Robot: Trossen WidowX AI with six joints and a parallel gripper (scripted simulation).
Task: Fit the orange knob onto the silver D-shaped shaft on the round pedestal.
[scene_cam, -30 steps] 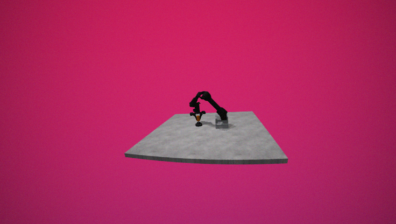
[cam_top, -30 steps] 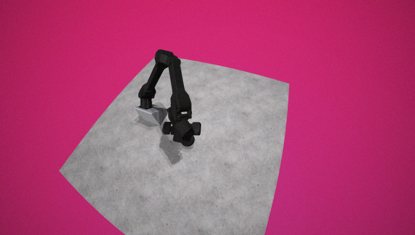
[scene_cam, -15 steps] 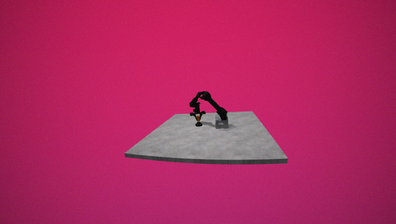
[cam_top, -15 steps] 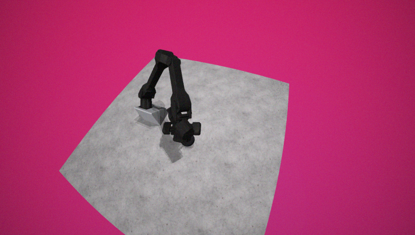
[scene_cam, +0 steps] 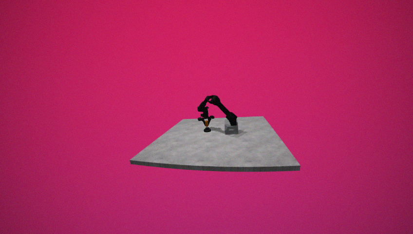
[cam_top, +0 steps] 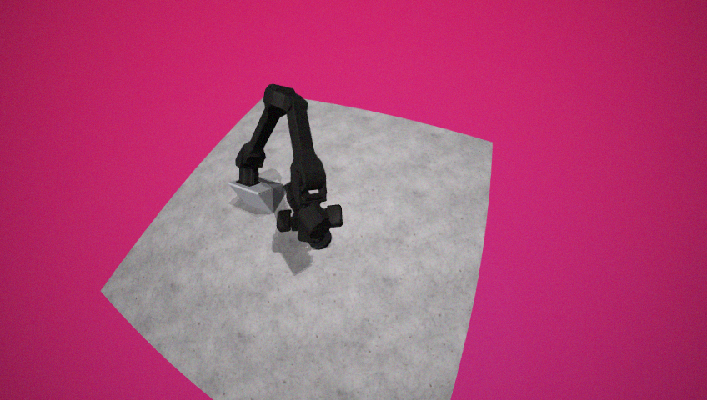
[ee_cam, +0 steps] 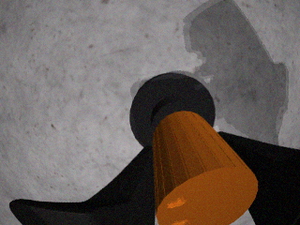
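The gripper (ee_cam: pixel 206 213) is clamping the ribbed, tapered orange knob (ee_cam: pixel 199 172), hidden from the top view, above the round dark pedestal (ee_cam: pixel 157 97).

We see an orange knob (ee_cam: pixel 202 178), a black round pedestal (ee_cam: pixel 164 97), a black arm (cam_top: pixel 303 143), and a mottled grey worktop (cam_top: pixel 387 257) against plain magenta.

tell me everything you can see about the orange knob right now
The orange knob is a ribbed, matte, tapered cylinder; in the wrist view its wide end faces the camera and its narrow end points down at the dark round pedestal. The claw is shut on it, dark fingers pressing its sides. In the exterior view it hangs upright above the pedestal. Its underside hole and the shaft are hidden, so whether they touch cannot be told.
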